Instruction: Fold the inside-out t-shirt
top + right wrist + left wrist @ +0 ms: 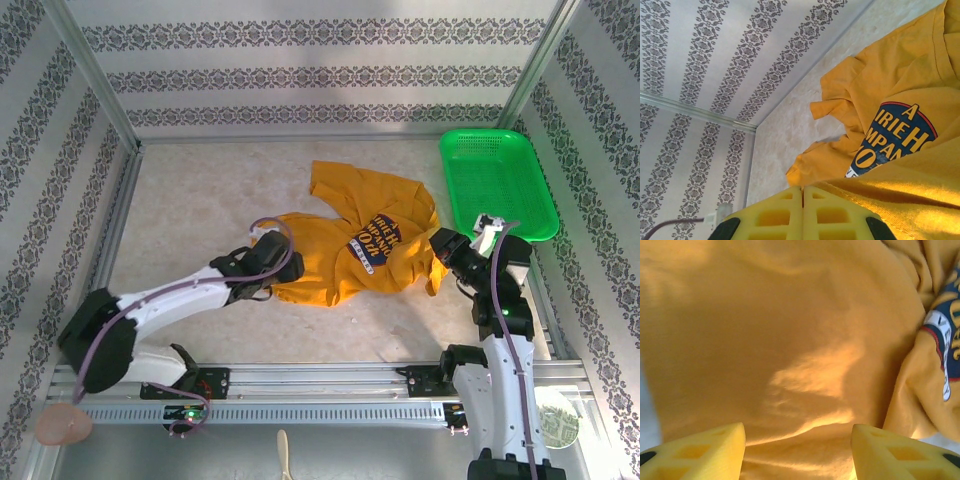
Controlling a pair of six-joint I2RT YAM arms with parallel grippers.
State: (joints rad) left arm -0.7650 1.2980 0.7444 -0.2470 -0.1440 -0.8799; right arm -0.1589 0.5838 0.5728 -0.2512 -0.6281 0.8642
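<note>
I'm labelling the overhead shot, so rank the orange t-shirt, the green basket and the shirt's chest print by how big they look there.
1. t-shirt: crumpled, yet it has the widest spread.
2. green basket: somewhat smaller.
3. chest print: smallest by far.

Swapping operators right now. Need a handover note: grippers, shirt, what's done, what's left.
Left gripper: open, low over the left part of the t-shirt, gripping nothing.
Right gripper: shut, apparently pinching the t-shirt's right edge.
T-shirt: bunched in the middle of the table, chest print facing up. The green basket sits at the far right.
Done: no fold visible.
Left: spread it flat, then fold.
</note>
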